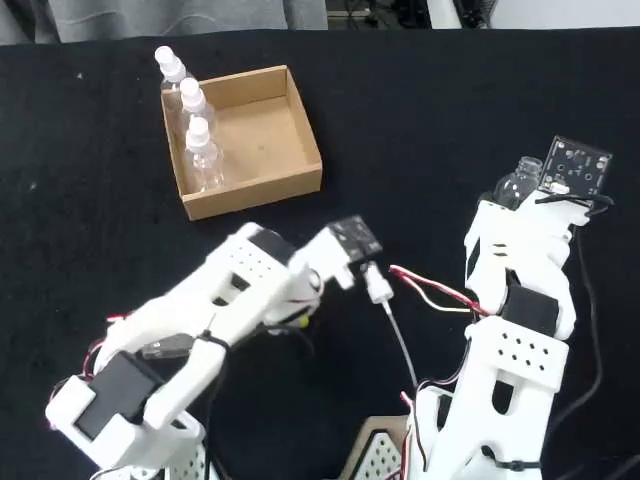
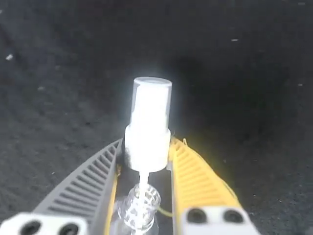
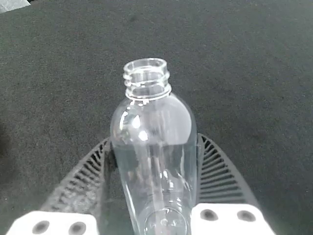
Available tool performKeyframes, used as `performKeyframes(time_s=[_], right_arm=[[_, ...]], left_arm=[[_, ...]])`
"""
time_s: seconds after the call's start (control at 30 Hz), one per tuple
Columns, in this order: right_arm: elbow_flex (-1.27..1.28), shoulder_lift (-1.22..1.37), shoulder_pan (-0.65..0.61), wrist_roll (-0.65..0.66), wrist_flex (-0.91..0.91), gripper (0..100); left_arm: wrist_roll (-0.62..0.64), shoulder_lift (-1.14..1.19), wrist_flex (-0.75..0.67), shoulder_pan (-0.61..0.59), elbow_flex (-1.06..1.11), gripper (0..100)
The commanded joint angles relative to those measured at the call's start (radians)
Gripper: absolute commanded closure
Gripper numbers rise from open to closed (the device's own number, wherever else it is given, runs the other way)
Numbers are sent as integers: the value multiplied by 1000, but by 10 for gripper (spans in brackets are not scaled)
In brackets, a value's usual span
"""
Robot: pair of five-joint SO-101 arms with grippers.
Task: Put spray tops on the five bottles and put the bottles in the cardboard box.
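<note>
My left gripper (image 1: 368,272) (image 2: 145,147) is shut on a white spray top (image 1: 377,285) (image 2: 146,129), whose thin tube (image 1: 402,345) trails toward the table's front. At the right, my right gripper (image 1: 513,197) (image 3: 154,142) is shut on a clear bottle (image 1: 518,180) (image 3: 151,147). That bottle's threaded neck (image 3: 146,78) is open, with no top on it. The cardboard box (image 1: 270,180) sits at the back left. Three capped bottles (image 1: 200,150) stand along its left wall.
Black cloth (image 1: 420,120) covers the table. Red and yellow wires (image 1: 435,292) hang between the two arms. A pale perforated base plate (image 1: 380,455) lies at the front edge. Open cloth stretches between the box and the right arm.
</note>
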Motion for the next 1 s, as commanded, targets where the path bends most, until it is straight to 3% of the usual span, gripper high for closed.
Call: performKeyframes(time_s=[0.0, 0.3, 0.47, 0.77, 0.97], right_arm=[[-28, -24, -18, 2, -28, 885], [-28, -24, -18, 2, -28, 885], [-28, -24, -18, 2, -28, 885], [-30, -24, -18, 2, -28, 885], [-31, -24, -18, 2, -28, 885]], left_arm=[[-3, -6, -3, -58, -44, 907], [-5, -3, -5, -102, -47, 904], [3, -3, -5, -111, -45, 800], [-5, 2, -43, -122, -64, 816], [-25, 123, -35, -117, -148, 816]])
